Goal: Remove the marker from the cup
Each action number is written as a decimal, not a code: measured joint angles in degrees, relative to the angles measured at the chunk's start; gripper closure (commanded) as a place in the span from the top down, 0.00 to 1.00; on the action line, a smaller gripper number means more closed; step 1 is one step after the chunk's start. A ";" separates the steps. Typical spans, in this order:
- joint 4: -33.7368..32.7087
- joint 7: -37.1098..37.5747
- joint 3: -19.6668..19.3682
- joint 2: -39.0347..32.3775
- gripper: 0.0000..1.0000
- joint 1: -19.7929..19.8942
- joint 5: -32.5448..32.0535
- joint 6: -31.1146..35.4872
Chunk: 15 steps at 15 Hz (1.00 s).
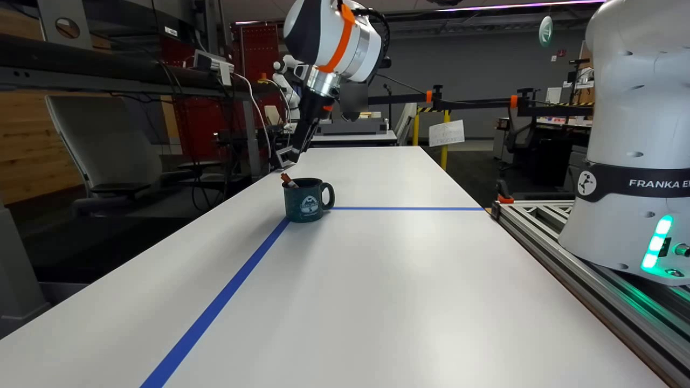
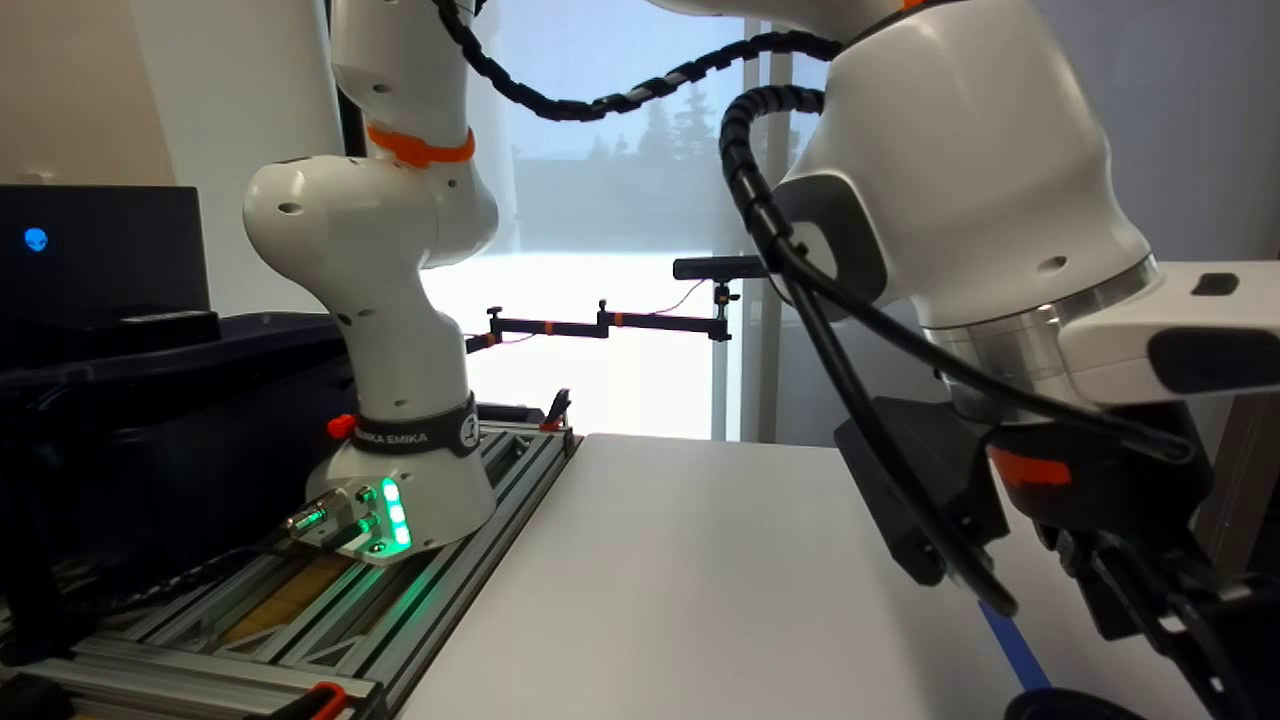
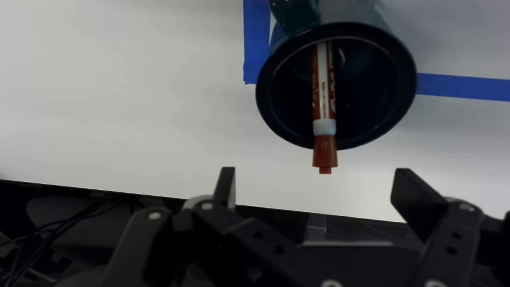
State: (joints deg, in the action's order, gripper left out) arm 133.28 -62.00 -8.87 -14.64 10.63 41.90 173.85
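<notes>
The dark teal cup (image 1: 303,210) stands upright on the table, its handle to the right in an exterior view. It also shows in the wrist view (image 3: 374,91). The marker (image 3: 324,151) has a red-brown cap, a pale band and a reddish labelled body. It leans inside the cup, cap end sticking out past the rim; the cap also shows in an exterior view (image 1: 289,181). Its lower end is hidden in the cup. My gripper (image 3: 314,172) is open and empty, a finger on each side of the marker's line. In an exterior view the gripper (image 1: 290,155) is tilted above the cup, apart from it.
The white table (image 1: 409,280) carries blue tape lines (image 1: 234,285) that meet near the cup. The table's edge beyond the cup shows in the wrist view, with a dark drop below. A chair (image 1: 102,143) and a dark shelf frame (image 1: 108,70) stand beside that edge.
</notes>
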 measured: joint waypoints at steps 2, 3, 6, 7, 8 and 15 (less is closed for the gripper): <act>-0.12 0.00 0.05 -0.27 1.00 0.04 0.00 0.05; -0.11 0.07 0.05 -0.39 1.00 0.04 0.00 0.05; -0.22 0.19 0.13 -1.49 1.00 0.09 0.15 0.61; -0.35 0.16 0.47 -1.95 1.00 0.26 0.53 1.17; -0.55 0.03 1.05 -2.37 1.00 0.60 0.85 1.68; -3.16 -7.70 10.37 -3.10 1.00 7.46 5.92 2.18</act>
State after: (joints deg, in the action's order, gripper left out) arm 130.12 -69.70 1.50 -17.74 18.09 47.81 176.03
